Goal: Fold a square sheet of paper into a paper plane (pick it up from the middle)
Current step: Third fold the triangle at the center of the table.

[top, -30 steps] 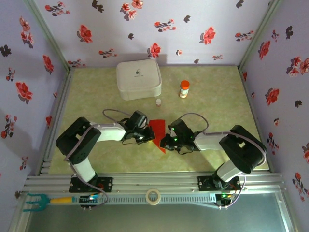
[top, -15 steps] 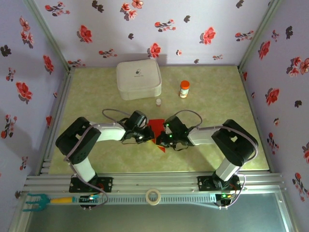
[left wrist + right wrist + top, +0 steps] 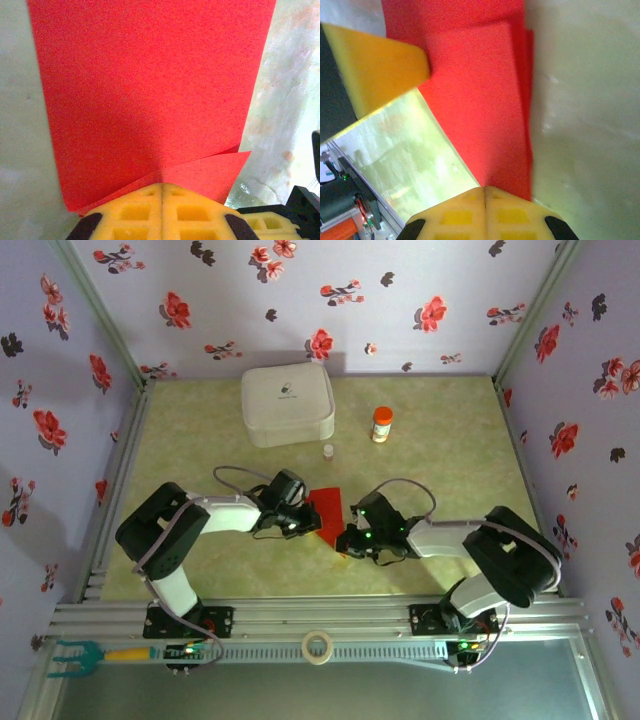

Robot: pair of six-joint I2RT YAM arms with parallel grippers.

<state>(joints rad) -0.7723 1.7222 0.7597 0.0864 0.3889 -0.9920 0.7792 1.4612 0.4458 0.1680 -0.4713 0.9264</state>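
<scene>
lengthwise, the folded red paper (image 3: 329, 510) runs far-to-near, tip pointing near.

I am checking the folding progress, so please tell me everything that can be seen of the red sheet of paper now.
The square sheet of paper is thin, plain bright red and unmarked. It is partly folded: layers overlap, with a slanted flap near the left end effector and stepped edges near the right end effector. It lies low on the green table between the two arms. Each end effector's yellow pads are closed at an edge of it, apparently pinching it.
</scene>
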